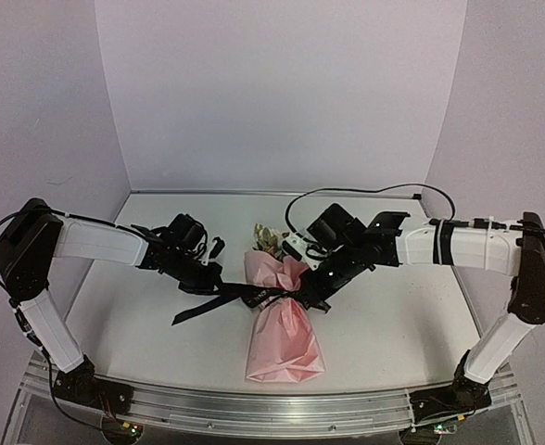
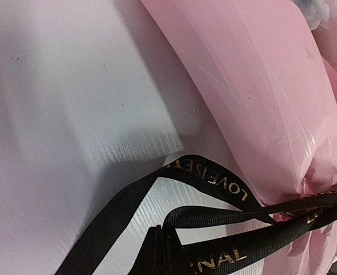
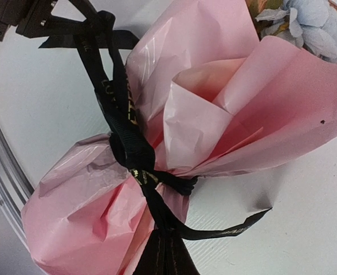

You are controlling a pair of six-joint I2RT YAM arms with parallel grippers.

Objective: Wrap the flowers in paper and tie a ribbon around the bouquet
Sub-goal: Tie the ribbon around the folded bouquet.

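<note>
Since the left gripper (image 1: 209, 277) and right gripper (image 1: 312, 298) each pinch the slick, limp ribbon (image 1: 245, 295), I'd pull gently, as the thin paper (image 1: 286, 348) looks easily crumpled.

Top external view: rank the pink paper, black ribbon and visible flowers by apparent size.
1. paper: clearly largest.
2. ribbon: long but thin.
3. flowers: small cluster showing, possibly near the ribbon in area.
</note>
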